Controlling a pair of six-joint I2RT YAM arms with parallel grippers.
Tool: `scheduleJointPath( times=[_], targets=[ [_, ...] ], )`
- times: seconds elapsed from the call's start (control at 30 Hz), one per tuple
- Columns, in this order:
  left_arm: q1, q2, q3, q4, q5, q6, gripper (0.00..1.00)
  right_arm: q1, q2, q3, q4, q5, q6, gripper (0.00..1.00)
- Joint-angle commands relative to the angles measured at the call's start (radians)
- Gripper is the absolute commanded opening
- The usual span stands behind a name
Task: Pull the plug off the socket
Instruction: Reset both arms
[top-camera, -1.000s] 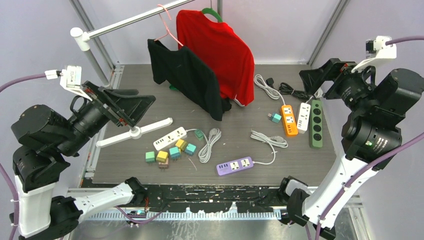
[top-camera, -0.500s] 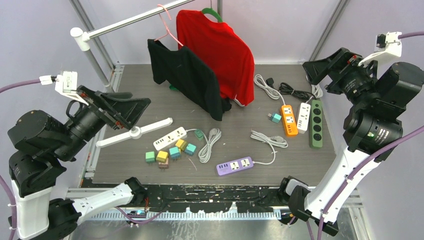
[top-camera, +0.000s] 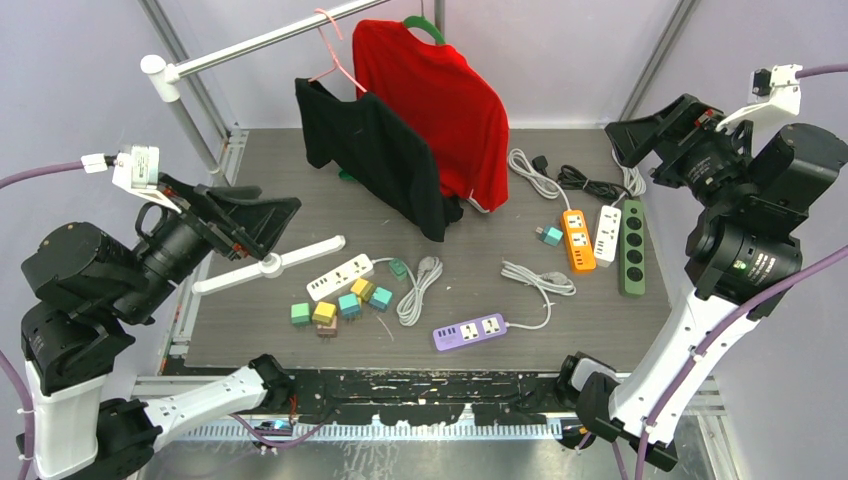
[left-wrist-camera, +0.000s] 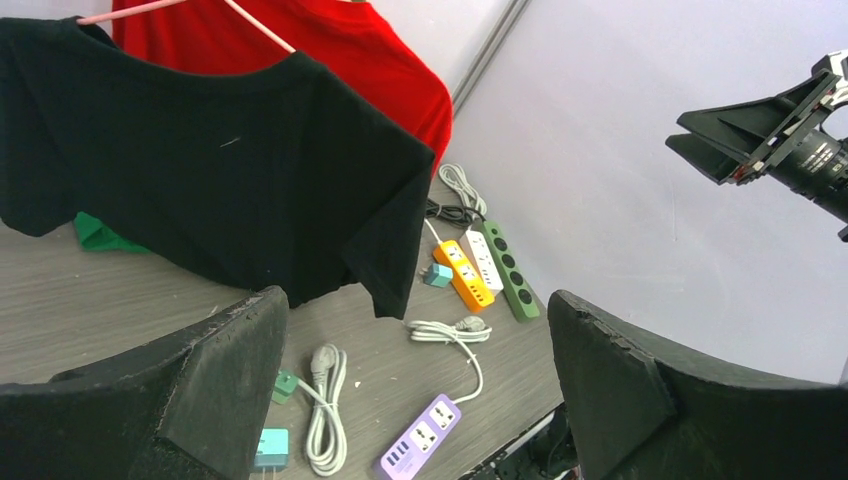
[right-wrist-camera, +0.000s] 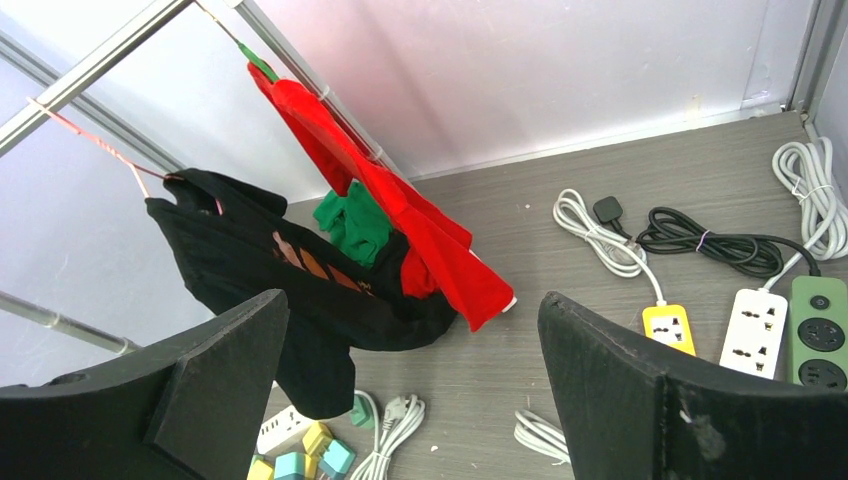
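An orange power strip lies at the right of the table, with a teal plug against its left side. Both show in the left wrist view, the strip and the plug. The right wrist view shows the strip's top end; the plug is hidden there. My left gripper is open and empty, held high over the table's left side, far from the plug. My right gripper is open and empty, held high over the back right corner.
A black shirt and a red shirt hang on a rail at the back. White, green, purple and another white strip lie about, with coiled cables and coloured adapter blocks.
My right gripper has turned slightly in place. My left arm has drawn slightly back and to the left. Nothing on the table has moved.
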Motion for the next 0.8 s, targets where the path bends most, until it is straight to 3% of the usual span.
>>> scheduleJointPath(
  times=[0.0, 0.77],
  targets=[
    [0.003, 0.002, 0.001, 0.018, -0.018, 0.034, 1.00, 0.001, -0.013, -0.005, 0.058, -0.006, 0.017, 1.00],
    [0.004, -0.006, -0.020, -0.008, -0.020, 0.048, 1.00, 0.001, -0.012, -0.032, 0.081, -0.006, 0.032, 1.00]
  ],
)
